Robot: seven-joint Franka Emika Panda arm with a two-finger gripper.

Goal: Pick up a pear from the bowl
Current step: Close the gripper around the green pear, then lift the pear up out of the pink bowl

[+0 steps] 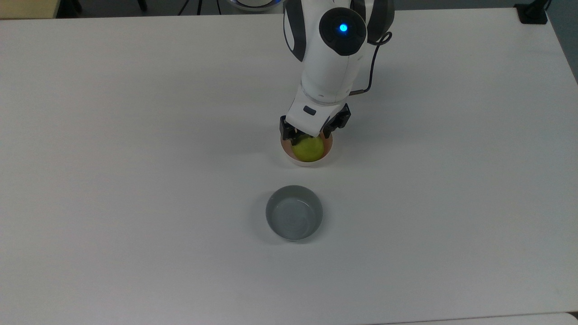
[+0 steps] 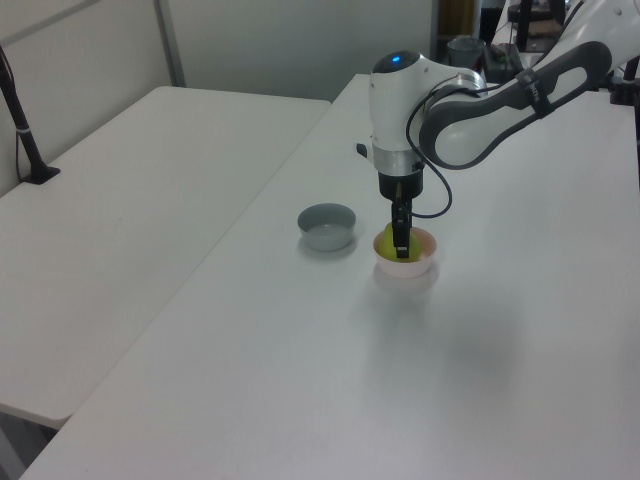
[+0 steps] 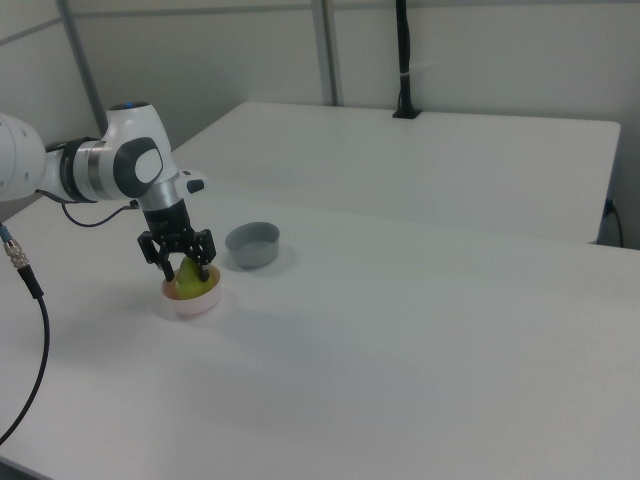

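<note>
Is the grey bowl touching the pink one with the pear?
Apart. The top view shows bare table between the grey bowl and the pink bowl.

The table has a smooth, matt white top, while the arm wears glossy white plastic shells with dark grey glossy parts, and its gripper looks like matt black plastic or metal. The pear has a smooth, slightly waxy yellow-green skin and sits in a bowl with a smooth pale pink inside and whitish outside, ceramic or plastic by its look. The grey bowl, nearer the table's front edge in the top view, is smooth with a soft sheen inside.
</note>
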